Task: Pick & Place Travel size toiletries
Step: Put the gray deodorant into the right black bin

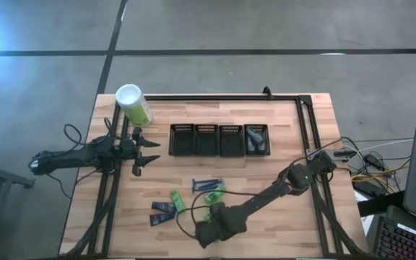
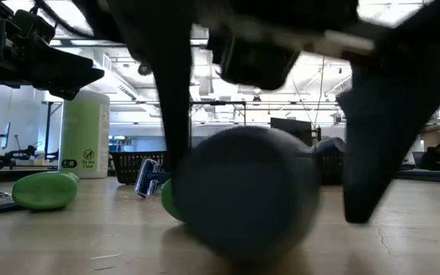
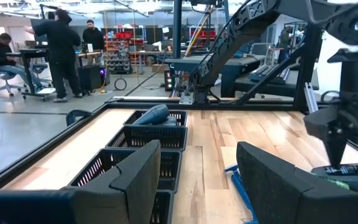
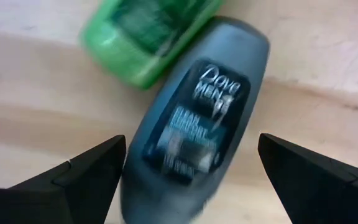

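Note:
A grey oval bottle [image 4: 194,124] lies flat on the table by its near edge, with a bright green tube [image 4: 145,31] right beside it. My right gripper [image 4: 191,146] is open and points down over the bottle, one finger on each side; in the low view the bottle [image 2: 243,191] sits between the fingers. Blue razors [image 1: 208,183], green tubes [image 1: 175,198] and navy tubes [image 1: 163,208] lie scattered farther toward the left. My left gripper [image 1: 150,152] waits open above the table's left part.
A row of black mesh bins [image 1: 219,139] stands mid-table; the rightmost bin [image 1: 257,139] holds grey bottles. A tall pale-green canister [image 1: 132,105] stands at the far left corner. A black frame rail [image 1: 309,130] runs along the far and right edges. People stand in the room beyond.

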